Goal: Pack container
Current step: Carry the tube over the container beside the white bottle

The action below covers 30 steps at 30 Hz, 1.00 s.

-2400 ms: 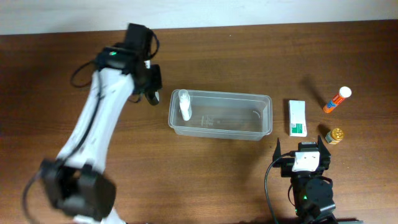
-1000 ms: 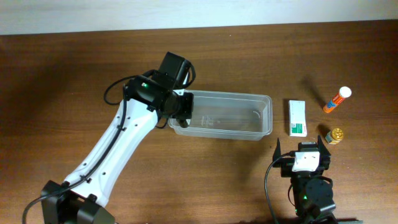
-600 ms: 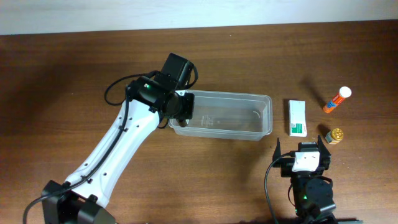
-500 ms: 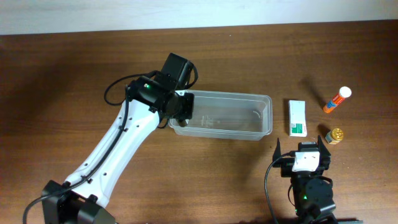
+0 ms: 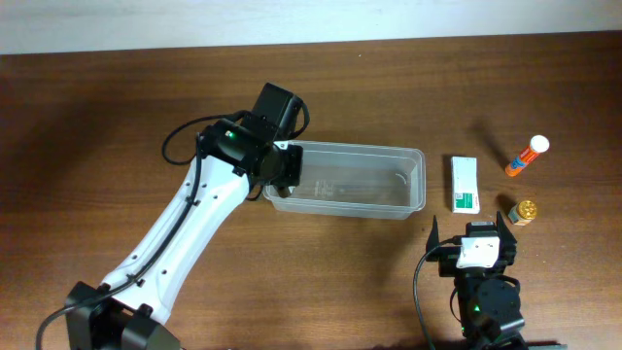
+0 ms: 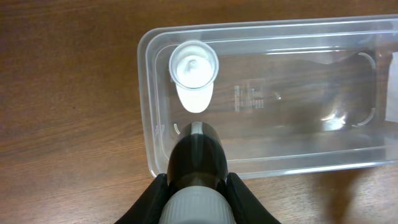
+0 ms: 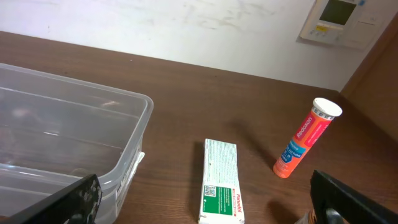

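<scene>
Left wrist: left claw clamps glossy black bottle over clear plastic container; right claw wide, empty.

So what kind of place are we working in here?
Likely an office or lab room: a brown wooden table, a plain white wall behind it, and a wall-mounted control panel like a thermostat.

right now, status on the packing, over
Left gripper shut on dark bottle, over left end of container. Right gripper open, off to the side. White bottle already inside, right by the drop spot.

Dark wooden table below a white wall bearing a panel
</scene>
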{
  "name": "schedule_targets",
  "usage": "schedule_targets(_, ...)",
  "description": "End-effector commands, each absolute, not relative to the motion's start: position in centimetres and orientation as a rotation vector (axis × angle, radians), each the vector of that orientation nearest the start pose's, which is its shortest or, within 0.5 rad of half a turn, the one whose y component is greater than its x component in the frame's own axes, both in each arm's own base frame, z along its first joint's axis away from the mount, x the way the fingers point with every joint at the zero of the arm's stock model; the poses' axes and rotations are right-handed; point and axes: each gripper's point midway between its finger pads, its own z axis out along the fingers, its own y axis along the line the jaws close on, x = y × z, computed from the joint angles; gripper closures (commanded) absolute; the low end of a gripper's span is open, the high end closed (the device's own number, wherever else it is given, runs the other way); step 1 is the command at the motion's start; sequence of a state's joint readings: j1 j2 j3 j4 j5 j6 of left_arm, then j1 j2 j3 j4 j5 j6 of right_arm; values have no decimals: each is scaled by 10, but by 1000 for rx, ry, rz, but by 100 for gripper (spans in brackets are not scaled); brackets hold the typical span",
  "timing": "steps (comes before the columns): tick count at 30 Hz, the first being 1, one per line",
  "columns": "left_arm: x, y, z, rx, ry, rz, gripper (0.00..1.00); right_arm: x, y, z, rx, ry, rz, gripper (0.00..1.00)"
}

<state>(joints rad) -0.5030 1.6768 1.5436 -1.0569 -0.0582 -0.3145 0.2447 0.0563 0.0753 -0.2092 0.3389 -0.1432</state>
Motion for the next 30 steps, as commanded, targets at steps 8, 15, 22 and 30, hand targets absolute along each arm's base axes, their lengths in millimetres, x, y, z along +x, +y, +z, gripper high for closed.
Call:
schedule_targets(8, 345, -180, 175, 235, 2751, -123, 78, 239, 0, 151, -97, 1748, -229, 2)
schedule_targets(15, 341, -198, 177, 254, 2728, -156, 78, 239, 0, 151, -97, 1748, -229, 2)
schedule_targets(22, 343, -204, 179, 216, 2705, -154, 78, 239, 0, 151, -97, 1748, -229, 2)
schedule_targets(30, 347, -212, 169, 231, 2712, -152, 78, 239, 0, 151, -97, 1748, -229, 2)
